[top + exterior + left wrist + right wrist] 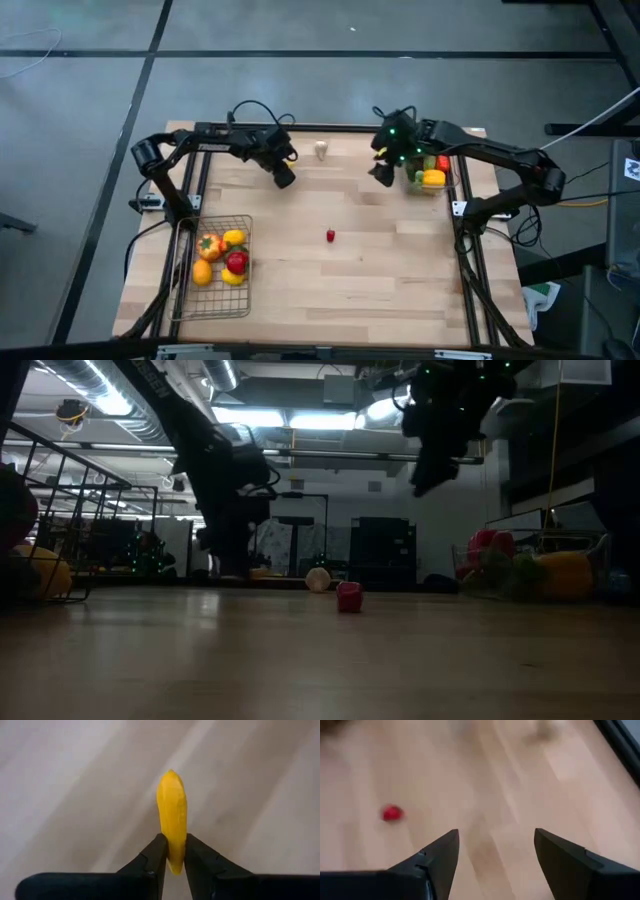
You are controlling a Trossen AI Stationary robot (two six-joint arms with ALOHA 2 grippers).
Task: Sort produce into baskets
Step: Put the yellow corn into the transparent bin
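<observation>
Presently: left gripper point(171, 851) carrying a yellow piece point(172, 822), the wire basket point(243, 300) lying toward the table's near left corner.

Its fingers point(152, 857) are pinched narrowly on the lower end of the yellow piece, whose long axis runs straight out from between them, the tip free above the table point(380, 270). The high view places this gripper at the far edge, left of centre, with the wire basket and its yellow, orange and red produce well apart from it, back along the left side; the carry likely runs the other way, toward mid-table. Opposite, the right gripper point(495, 855) hangs spread and empty just beside the clear bin point(436, 178) at the far right. A small red piece point(330, 236) lies mid-table between the arms, and a pale piece point(321, 150) near the far edge.
</observation>
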